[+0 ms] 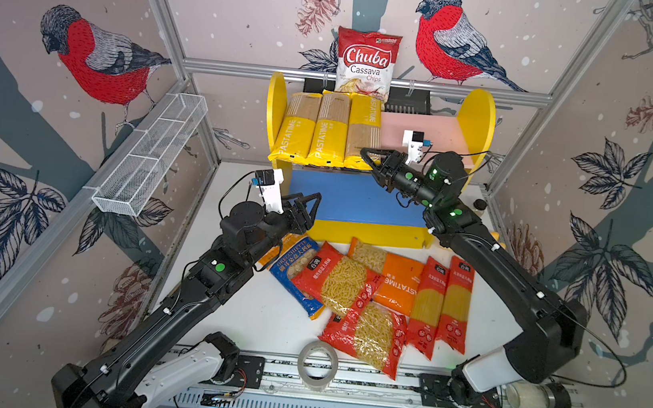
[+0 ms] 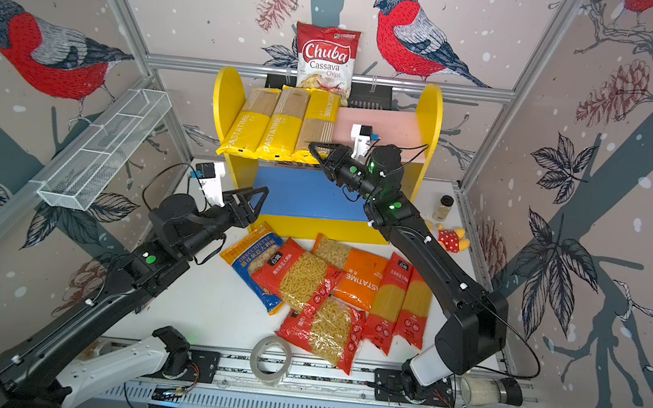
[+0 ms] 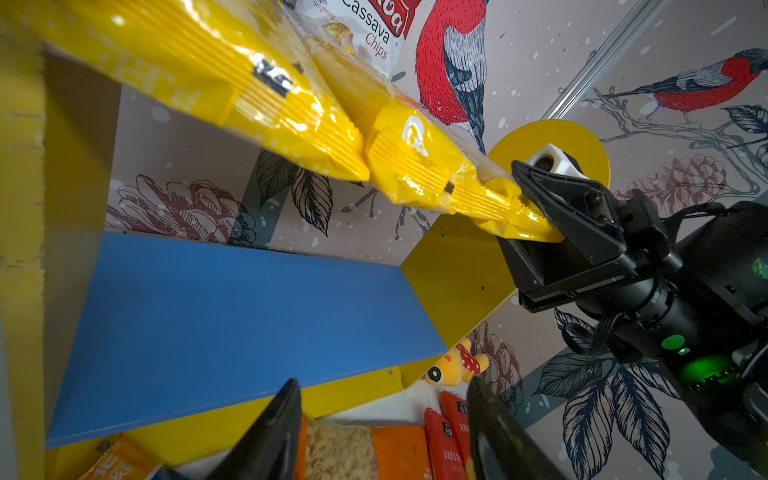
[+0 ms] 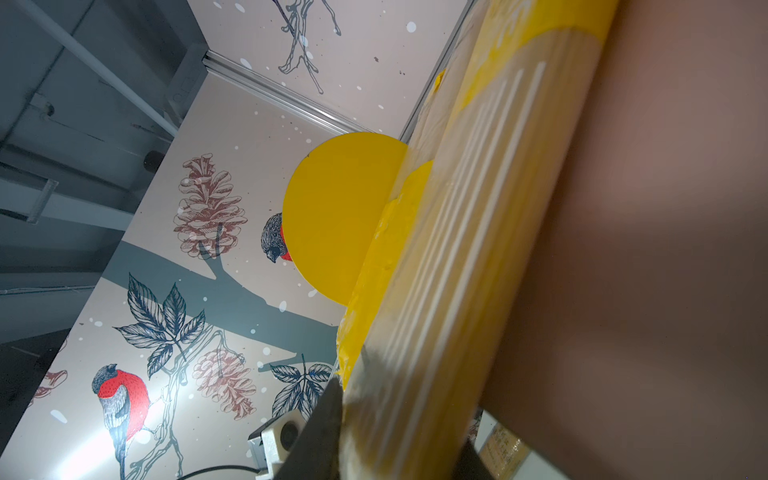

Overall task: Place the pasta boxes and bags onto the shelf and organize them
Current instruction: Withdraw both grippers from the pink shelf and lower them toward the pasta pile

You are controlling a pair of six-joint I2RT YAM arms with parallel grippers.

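risk, nearest out: loose pasta bags (image 1: 353,283) heaped on the worktop (image 1: 261,319) overlap, so lifting one cd drag its neighbour. farther back, 3 yellow pastatime packs lie on the shelf (image 1: 481,118), on its pink upper board (image 1: 441,134), near ends hanging past the front edge. if the r arm backs off w/ the seal snagged, the rightmost pack (image 1: 362,133) cd slide down to the blue lower board (image 1: 350,199). left gripper (image 1: 315,206) hovers btwn pile and blue board, jaws about half open, nothing in them. right gripper (image 1: 367,161) sits at that pack's near end, jaws narrowly parted round its crimped seal, touching it. can't tell if they pinch it or only bracket it.
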